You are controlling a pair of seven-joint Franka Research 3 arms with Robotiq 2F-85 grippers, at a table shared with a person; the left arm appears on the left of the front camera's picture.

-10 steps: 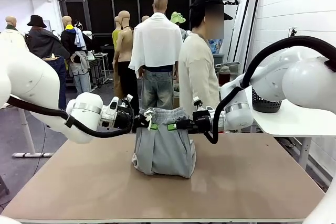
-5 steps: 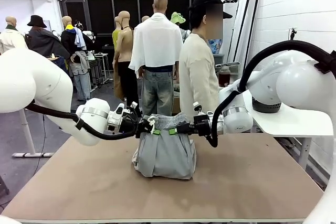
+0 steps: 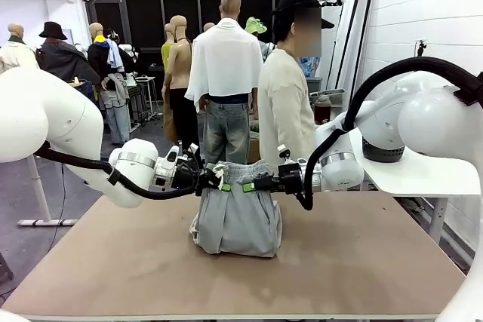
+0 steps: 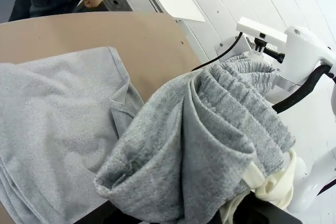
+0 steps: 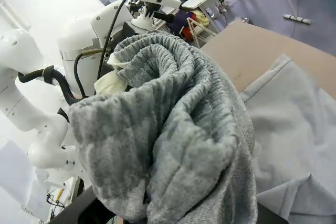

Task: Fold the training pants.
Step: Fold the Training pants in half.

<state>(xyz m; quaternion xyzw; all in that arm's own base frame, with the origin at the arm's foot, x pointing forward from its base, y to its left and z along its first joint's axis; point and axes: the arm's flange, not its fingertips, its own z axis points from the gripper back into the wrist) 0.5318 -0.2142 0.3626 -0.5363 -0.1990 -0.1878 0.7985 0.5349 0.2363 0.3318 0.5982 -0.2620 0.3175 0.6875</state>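
You have both tools pinching the waistband of the training pants (image 3: 238, 216), the left tool (image 3: 220, 185) on its left end and the right tool (image 3: 250, 185) on its right end, jaws pressed together on the gathered cloth. The waistband hangs lifted between them above the middle of the table (image 3: 362, 262), while the legs lie bunched on the table below. A person (image 3: 285, 103) stands at the far side.

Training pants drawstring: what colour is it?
Off-white, against the light grey training pants; the drawstring shows best in the left wrist view.
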